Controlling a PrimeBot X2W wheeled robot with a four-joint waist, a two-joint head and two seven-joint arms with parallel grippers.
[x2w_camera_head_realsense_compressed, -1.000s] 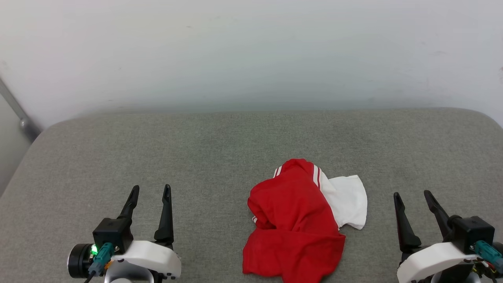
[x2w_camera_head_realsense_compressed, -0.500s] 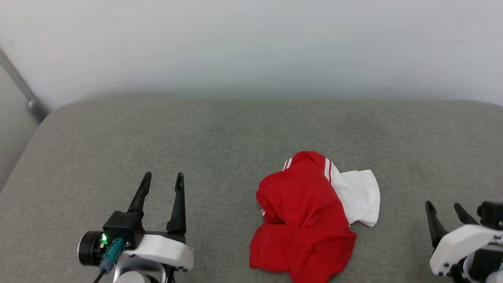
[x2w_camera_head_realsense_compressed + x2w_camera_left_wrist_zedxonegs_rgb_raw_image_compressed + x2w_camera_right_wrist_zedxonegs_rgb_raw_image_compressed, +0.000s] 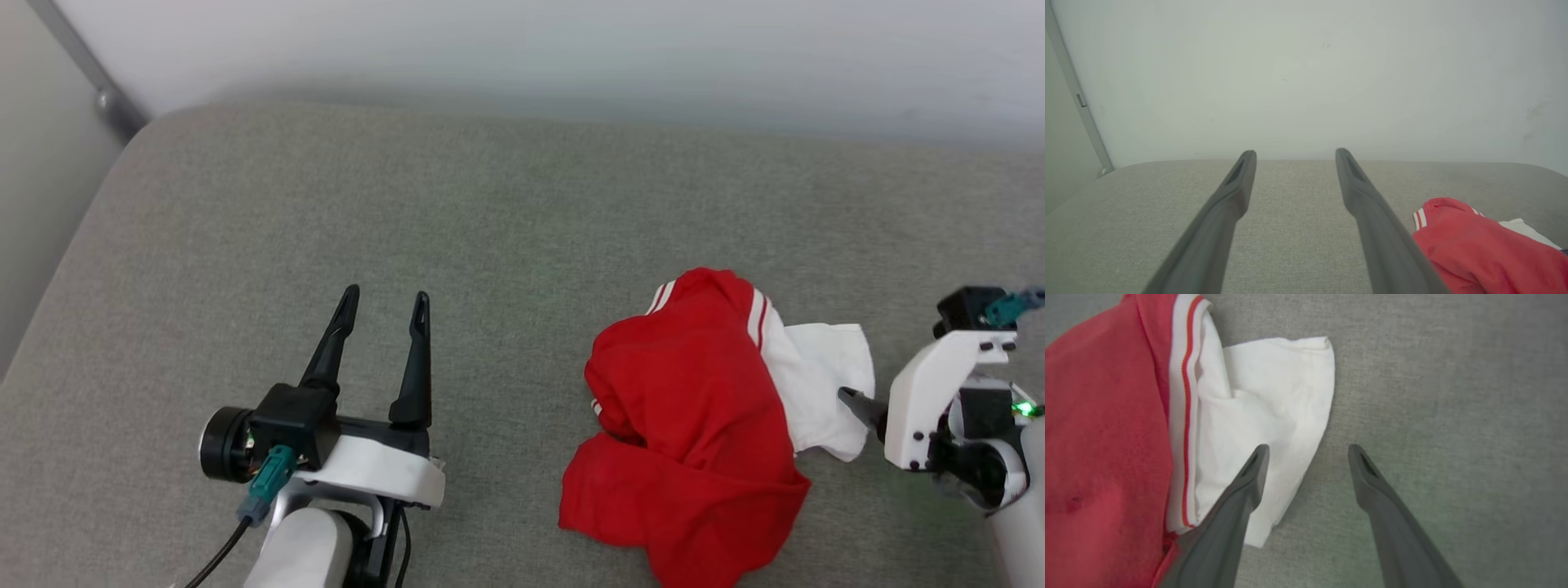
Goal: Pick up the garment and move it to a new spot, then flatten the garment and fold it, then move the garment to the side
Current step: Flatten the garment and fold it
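The garment [image 3: 694, 425] lies crumpled on the grey padded surface [image 3: 490, 229], red body toward me, one white sleeve [image 3: 816, 384] spread to its right with red-white striped trim. My right gripper [image 3: 1309, 448] points down at the sleeve's right edge, open. Its left finger [image 3: 1241, 498] hangs over the white sleeve [image 3: 1265, 400]; the other is over bare fabric. In the head view one dark fingertip [image 3: 853, 400] pokes out beside the sleeve. Well left of the garment, my left gripper [image 3: 385, 296] is open and holds nothing. The left wrist view catches the garment [image 3: 1474, 249] at lower right.
A white wall [image 3: 571, 49] backs the grey surface. A grey metal pole [image 3: 90, 73] runs down at the far left corner. The surface's rounded left edge [image 3: 73, 245] drops away beside my left arm. Bare grey fabric stretches behind and left of the garment.
The head camera has shifted down and left. My right gripper has tipped from pointing forward to pointing down and moved in over the white sleeve's edge. The garment lies as before.
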